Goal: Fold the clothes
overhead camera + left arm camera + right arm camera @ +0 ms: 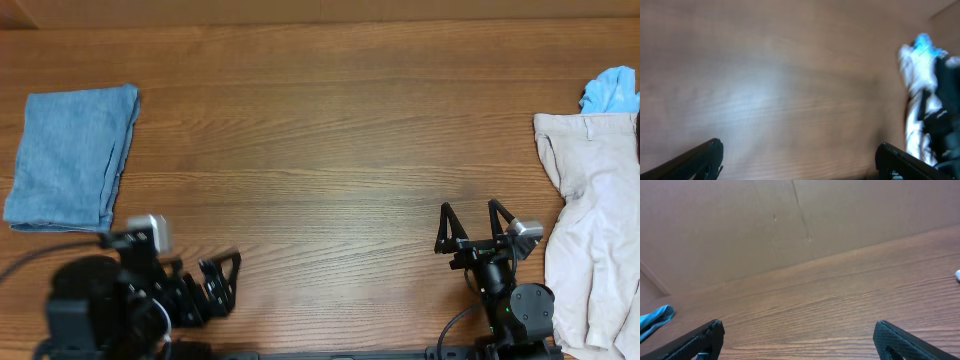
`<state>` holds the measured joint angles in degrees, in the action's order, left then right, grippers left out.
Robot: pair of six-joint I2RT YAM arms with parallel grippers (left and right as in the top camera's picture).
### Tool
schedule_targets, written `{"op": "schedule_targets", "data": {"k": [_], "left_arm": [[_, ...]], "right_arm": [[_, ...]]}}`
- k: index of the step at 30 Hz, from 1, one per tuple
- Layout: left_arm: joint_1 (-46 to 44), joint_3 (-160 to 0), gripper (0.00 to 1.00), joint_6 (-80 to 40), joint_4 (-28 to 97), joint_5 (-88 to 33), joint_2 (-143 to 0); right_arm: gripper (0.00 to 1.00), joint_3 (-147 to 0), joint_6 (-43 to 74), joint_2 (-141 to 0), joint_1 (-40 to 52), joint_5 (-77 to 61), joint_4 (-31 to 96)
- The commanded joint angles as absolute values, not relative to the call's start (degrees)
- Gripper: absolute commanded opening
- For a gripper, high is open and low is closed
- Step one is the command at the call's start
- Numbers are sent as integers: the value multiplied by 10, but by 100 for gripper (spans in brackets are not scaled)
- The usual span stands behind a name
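Note:
Light blue denim jeans (70,155) lie folded into a rectangle at the table's left edge. Cream trousers (595,230) lie spread out and rumpled along the right edge; they also show blurred at the right of the left wrist view (917,90). My left gripper (222,268) sits near the front left, pointing right over bare wood, open and holding nothing (799,160). Just left of the cream trousers, at the front right, my right gripper (469,210) points toward the far edge. It is open with only wood between its fingers (799,340).
A bright blue cloth (610,90) lies at the far right, above the cream trousers' waistband. A bit of blue cloth (655,320) shows at the left edge of the right wrist view. A brown wall (790,220) rises behind the table's far edge.

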<state>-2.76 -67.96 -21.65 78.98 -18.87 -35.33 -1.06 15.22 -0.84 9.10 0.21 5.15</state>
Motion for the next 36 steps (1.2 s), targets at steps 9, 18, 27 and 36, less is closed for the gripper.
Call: {"op": "schedule_targets", "data": {"k": [9,18,27,36], "left_arm": [[-27,-448,100,-302,582,-168,-247],[-27,-211,100,-287,76,-144,-133],[-27,-118,100,-274,36,-69,-48],[-27,-35,100,-270,-11,-24,-2]], "right_arm": [[100,-4,150,-2,93,-1,48],[100,-4,150,-2,93,-1,48],[100,-4,150,-2,93,-1,48],[100,-4,150,-2,93,-1,48]]}}
